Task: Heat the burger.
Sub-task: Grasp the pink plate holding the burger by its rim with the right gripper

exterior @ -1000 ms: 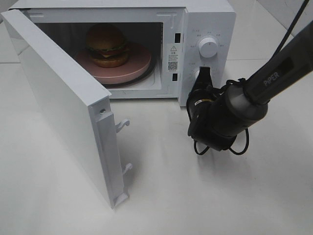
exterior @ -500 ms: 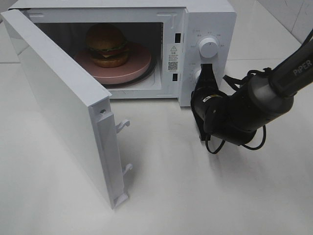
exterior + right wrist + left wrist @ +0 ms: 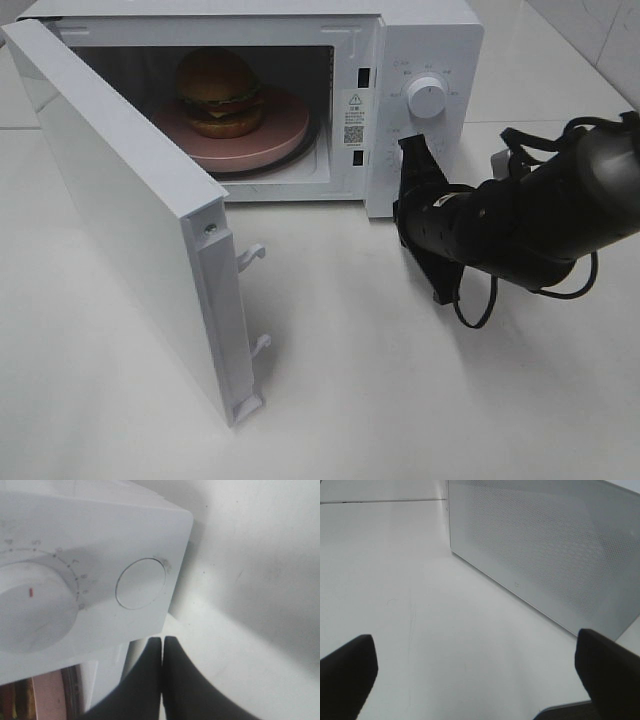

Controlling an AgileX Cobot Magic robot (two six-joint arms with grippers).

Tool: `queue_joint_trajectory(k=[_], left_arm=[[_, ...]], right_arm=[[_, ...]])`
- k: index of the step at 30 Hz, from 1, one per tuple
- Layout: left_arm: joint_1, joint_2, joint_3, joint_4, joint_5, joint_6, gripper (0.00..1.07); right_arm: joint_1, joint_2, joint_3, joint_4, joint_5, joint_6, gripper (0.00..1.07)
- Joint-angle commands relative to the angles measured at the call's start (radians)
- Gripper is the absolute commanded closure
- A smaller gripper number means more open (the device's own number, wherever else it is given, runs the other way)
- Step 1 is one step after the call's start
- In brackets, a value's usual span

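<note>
Left gripper point(image 3: 477, 672) fingers wide apart, empty, facing the swung-out microwave door point(image 3: 545, 555), then right gripper point(image 3: 412, 152) fingers pressed together w/ nothing between, at the ctrl panel below the upper knob point(image 3: 427, 97), and furthest the burger point(image 3: 218, 92) on pink plate point(image 3: 285, 135) inside the microwave point(image 3: 430, 35).

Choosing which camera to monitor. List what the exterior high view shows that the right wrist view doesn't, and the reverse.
Exterior high only: the white microwave door swung open, and the whole golden-bun burger. Right wrist only: the flat round white button and the red mark on a white dial. Both: the white control panel and the shut right end effector.
</note>
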Motion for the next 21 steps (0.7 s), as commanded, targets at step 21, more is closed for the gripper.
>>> queue_joint_trajectory(k=[21], left_arm=[[0.002, -0.019, 0.003, -0.001, -0.014, -0.007, 0.06]], right_arm=[[-0.014, -0.312, 0.051, -0.018, 0.636, -0.981, 1.07]])
